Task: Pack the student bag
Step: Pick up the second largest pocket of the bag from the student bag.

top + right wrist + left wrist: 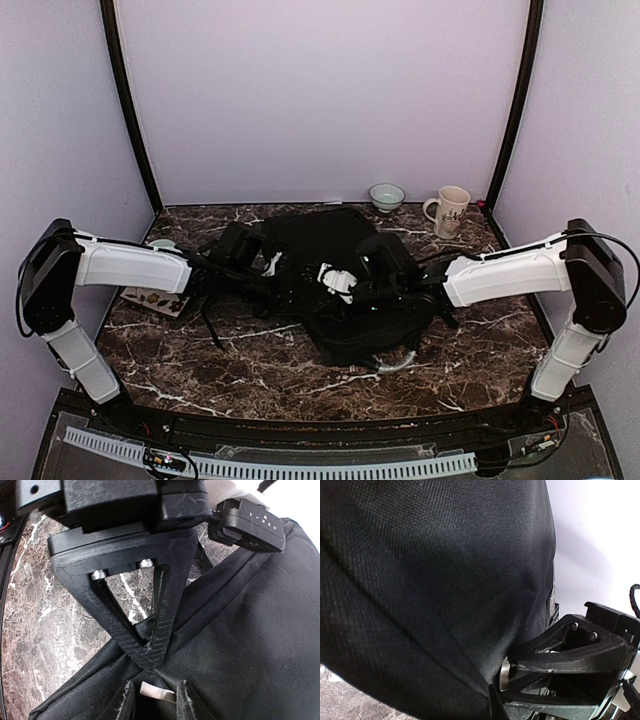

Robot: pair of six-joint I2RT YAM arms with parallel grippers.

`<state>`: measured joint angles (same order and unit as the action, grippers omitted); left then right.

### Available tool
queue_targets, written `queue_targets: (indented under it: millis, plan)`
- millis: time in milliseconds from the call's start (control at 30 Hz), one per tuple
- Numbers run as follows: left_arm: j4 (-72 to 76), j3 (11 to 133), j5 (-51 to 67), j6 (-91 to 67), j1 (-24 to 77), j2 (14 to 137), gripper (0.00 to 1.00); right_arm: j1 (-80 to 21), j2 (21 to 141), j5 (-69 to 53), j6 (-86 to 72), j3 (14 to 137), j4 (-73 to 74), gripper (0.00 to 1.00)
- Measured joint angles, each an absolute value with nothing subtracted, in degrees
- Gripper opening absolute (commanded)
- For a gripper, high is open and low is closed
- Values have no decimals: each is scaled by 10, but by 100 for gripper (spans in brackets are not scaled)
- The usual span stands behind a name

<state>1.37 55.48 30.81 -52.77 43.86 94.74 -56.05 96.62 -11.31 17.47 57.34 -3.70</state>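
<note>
The bag (365, 335) lay flat in the middle of the table (250, 370), a large black fabric pack, rumpled and skewed, with a thin strap (207, 322) trailing off its left side and a silvery loop (398, 367) curving out at its near edge. Up close its weave was coarse and matte, with stitched seams running across it.

The left gripper (272, 270) had reached in from the left and was clenched on a fold of the bag. In the left wrist view the cloth bunched up and was drawn tight into the black finger (560, 655), filling nearly the whole view. The right gripper (352, 290) came in from the right over the bag's middle. Its triangular finger (145, 630) pointed down at a seam, just above a small silvery tab (157, 691) between two fabric edges — whether it was released or grasping anything could not be told, as only one finger showed.

Both arms met above the bag and hid much of its top. At the back of the table stood a bowl (386, 196) and a mug (448, 211), well apart from the bag. A printed card (155, 299) lay at the left edge, partly under the left arm.
</note>
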Motion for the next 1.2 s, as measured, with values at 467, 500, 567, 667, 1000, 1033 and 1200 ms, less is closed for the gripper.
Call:
queue_targets:
  millis: [467, 500, 567, 667, 1000, 1033, 1200]
  plan:
    - [-4, 563, 310, -522, 439, 947, 0, -575, 976, -88, 177, 583, -49, 2]
    - [-6, 563, 310, -521, 439, 947, 0, -576, 976, -85, 176, 583, -51, 2]
    - [-10, 563, 310, -521, 439, 947, 0, -579, 976, -74, 173, 583, -57, 1]
    - [-11, 563, 310, -519, 439, 947, 0, -582, 976, -58, 161, 583, -63, 0]
    - [-14, 563, 306, -515, 439, 944, 0, -589, 978, -7, 106, 585, -64, 0]
    - [-14, 563, 306, -515, 439, 943, 0, -589, 978, -5, 102, 585, -65, 0]
    - [-17, 563, 300, -513, 439, 938, 0, -590, 978, 5, 70, 585, -70, 0]
